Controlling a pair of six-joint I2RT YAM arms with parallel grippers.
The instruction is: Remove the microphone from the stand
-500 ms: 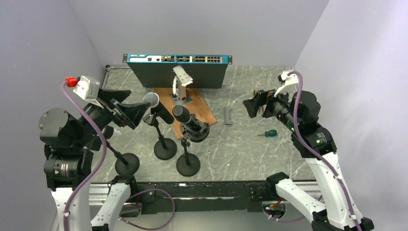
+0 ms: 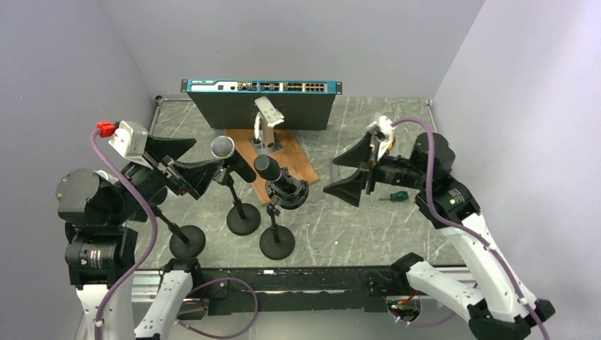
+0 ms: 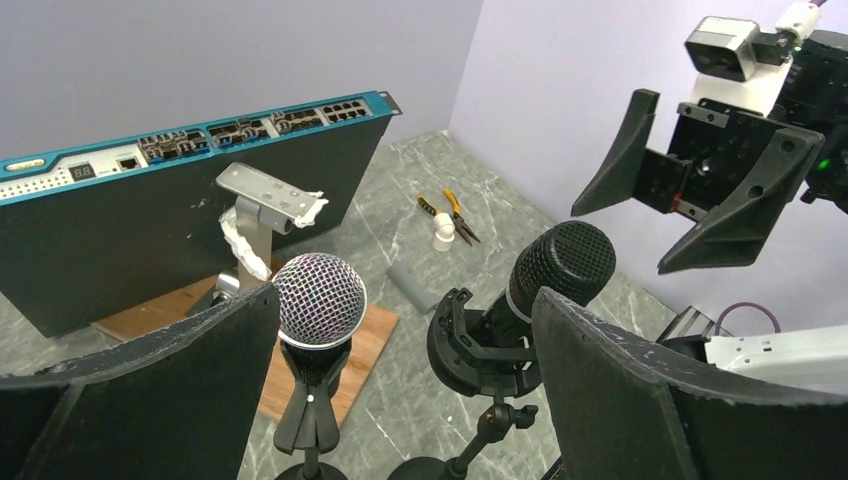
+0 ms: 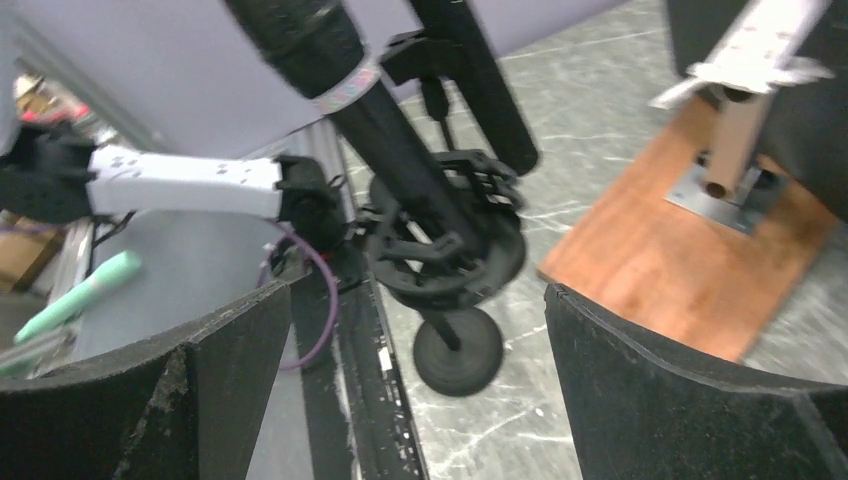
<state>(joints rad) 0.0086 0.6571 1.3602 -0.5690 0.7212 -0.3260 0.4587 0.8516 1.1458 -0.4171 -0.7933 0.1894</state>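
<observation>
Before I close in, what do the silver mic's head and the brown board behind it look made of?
Silver mic head: shiny woven metal mesh, judging by its glinting grid. Board: reddish-brown and smooth, looks like wood, possibly veneer or laminate.

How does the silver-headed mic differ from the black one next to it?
The silver-headed microphone has a bright round mesh ball; the black microphone has a dark, flat-topped grille. The silver-headed microphone sits in a plain clip, the black microphone in a ringed shock mount. Both are mounted and tilted.
</observation>
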